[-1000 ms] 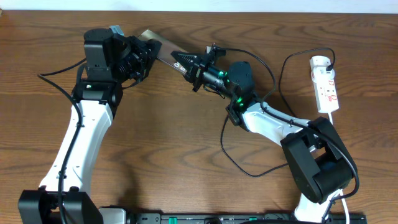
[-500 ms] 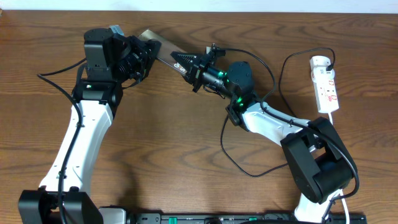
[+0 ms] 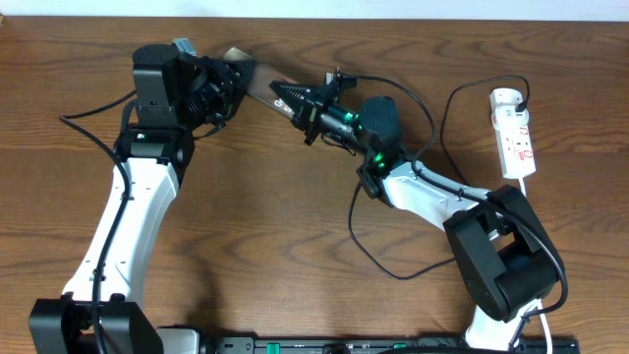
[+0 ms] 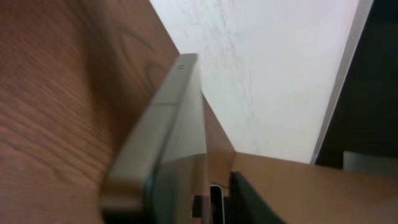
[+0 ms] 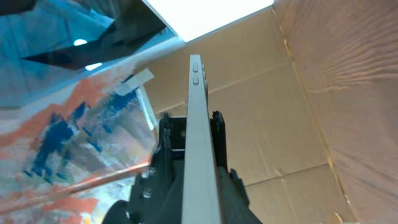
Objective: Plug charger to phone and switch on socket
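**Phone pinched between two arms, its port out of sight**

From above, only a slanted brown sliver of the phone (image 3: 254, 75) shows between the two grippers, near the far edge of the table (image 3: 295, 216). Some face lettering shows, but the charging port is out of sight. Both wrist views show the phone edge-on, so neither reveals a port. The charger (image 3: 444, 123) loops as a thin black line from the socket (image 3: 513, 133), far right, toward the right arm. Its connector tip is lost among the arm's dark parts. The socket's switches are too small to read.

The right gripper (image 3: 287, 95) is clamped on the phone: in its wrist view the dark fingers (image 5: 163, 134) press both faces of the thin slab. The left gripper (image 3: 224, 84) sits at the phone's other end. Its wrist view shows one dark finger (image 4: 249, 199) right beside the phone's edge (image 4: 168, 124), and I cannot tell whether it grips.
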Available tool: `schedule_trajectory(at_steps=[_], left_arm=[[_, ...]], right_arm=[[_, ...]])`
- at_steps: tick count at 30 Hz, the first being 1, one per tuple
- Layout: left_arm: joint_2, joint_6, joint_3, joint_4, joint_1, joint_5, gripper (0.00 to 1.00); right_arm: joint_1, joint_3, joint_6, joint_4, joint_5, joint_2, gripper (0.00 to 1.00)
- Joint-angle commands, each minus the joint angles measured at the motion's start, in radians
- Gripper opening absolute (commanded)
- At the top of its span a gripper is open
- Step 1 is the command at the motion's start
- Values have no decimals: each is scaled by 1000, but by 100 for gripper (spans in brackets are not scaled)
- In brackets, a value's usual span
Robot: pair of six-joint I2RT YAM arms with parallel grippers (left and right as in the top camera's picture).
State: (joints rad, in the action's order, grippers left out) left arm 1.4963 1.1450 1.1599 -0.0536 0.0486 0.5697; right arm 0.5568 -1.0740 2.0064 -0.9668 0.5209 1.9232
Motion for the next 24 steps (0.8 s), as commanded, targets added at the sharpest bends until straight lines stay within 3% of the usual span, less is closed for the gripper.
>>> schedule_trajectory(at_steps=[1, 9, 11, 14, 24], left_arm=[[0, -13, 22, 11, -2, -12, 37], [0, -2, 22, 10, -1, -11, 42], [0, -2, 22, 11, -1, -11, 41], [0, -2, 22, 11, -1, -5, 28], [0, 2, 22, 11, -1, 0, 29]], right_arm=[[8, -10, -26, -9, 8, -6, 1], [8, -10, -26, -10, 4, -6, 1], [8, -10, -26, -9, 4, -6, 1], [8, -10, -29, -9, -3, -6, 1], [13, -10, -34, -9, -25, -6, 1]])
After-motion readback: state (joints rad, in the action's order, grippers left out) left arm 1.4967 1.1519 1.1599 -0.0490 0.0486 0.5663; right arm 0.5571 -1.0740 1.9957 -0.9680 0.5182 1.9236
